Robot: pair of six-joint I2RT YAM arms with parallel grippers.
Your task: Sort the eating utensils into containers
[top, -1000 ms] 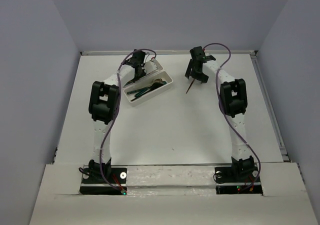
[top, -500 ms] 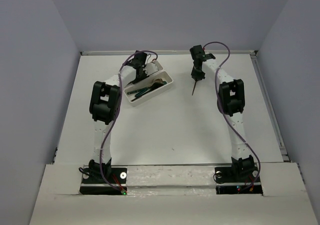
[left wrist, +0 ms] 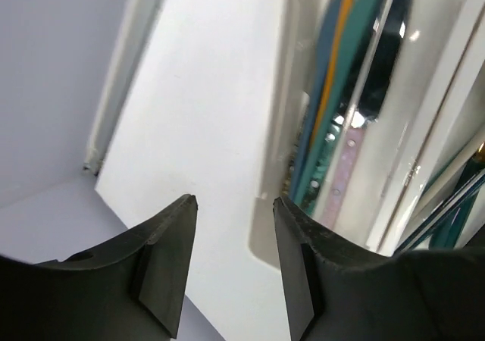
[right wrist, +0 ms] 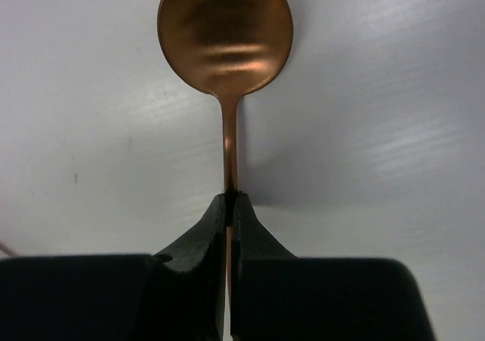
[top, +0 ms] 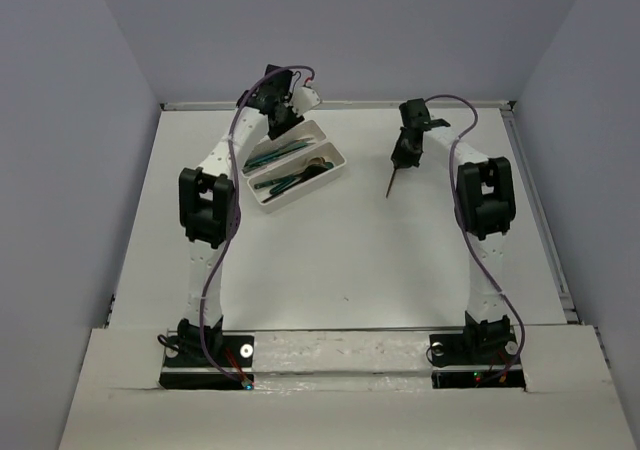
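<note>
My right gripper is shut on the thin handle of a copper spoon, whose round bowl points away from the wrist over the white table. From above, that copper spoon hangs below the right gripper at the far right of the table. Two white containers lie side by side at the far left: the far tray with teal, blue and orange knives, and the near tray with dark and gold utensils. My left gripper is open and empty, just beyond the far tray's end.
The back wall stands close behind the left gripper. A raised white ledge runs along the table's right side. Both arm bases sit on the near strip.
The right gripper has shut on the copper spoon. The left gripper has opened and drawn back from the far tray toward the back wall.
</note>
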